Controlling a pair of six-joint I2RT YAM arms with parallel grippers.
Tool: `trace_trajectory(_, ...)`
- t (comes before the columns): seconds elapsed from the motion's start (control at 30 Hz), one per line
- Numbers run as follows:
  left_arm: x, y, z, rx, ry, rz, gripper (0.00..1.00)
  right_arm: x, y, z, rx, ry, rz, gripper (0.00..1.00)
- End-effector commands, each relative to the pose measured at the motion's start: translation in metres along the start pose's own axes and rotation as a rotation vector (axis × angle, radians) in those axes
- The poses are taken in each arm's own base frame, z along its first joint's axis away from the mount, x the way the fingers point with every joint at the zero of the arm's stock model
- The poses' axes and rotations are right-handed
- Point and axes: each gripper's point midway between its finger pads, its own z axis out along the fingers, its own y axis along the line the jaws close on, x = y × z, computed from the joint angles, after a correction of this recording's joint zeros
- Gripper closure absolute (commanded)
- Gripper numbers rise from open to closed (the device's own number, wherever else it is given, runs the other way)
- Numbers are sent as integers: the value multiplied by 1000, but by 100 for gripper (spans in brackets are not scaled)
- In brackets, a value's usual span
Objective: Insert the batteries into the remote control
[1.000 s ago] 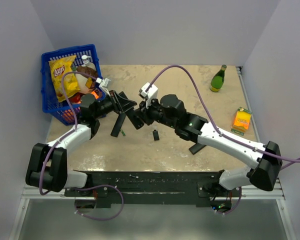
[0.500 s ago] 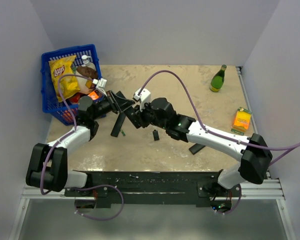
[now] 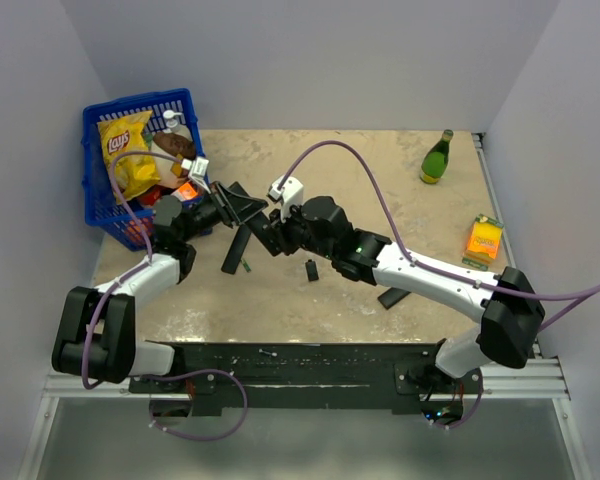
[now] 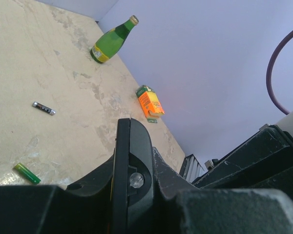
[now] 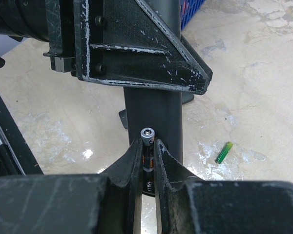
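Insertion step. Our left gripper (image 3: pixel 242 212) clamps the remote (image 3: pixel 237 250), left of table (image 3: pixel 380 170) centre; our right gripper (image 5: pixel 147 146) pinches a battery (image 5: pixel 147 133) tip-on against it. Next we need to square it up, then press in.

Arms angled inward, left pincer (image 3: pixel 245 212) and right pincer (image 3: pixel 265 237) nearly tip to tip, both clamped narrow.

tool (image 4: pixel 132 181) clamps remote control (image 4: pixel 132 146); two batteries lie apart
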Motion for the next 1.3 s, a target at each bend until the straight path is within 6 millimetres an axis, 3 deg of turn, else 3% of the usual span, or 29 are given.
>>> trace_trajectory(0.0,-11,-13,-1,54,-36,45,100,-6,3,1,-6,-33,12,94)
trace_trajectory(0.23,-13,-15,-3,66,-47,44,100,4,7,2,-30,-6,15,92)
trace_trajectory(0.83,-13,-16,-4,78,-52,41,100,8,9,3,-42,33,9,81)
trace_trajectory(1.27,-10,-16,-6,99,-54,8,100,2,10,4,-42,27,20,76)
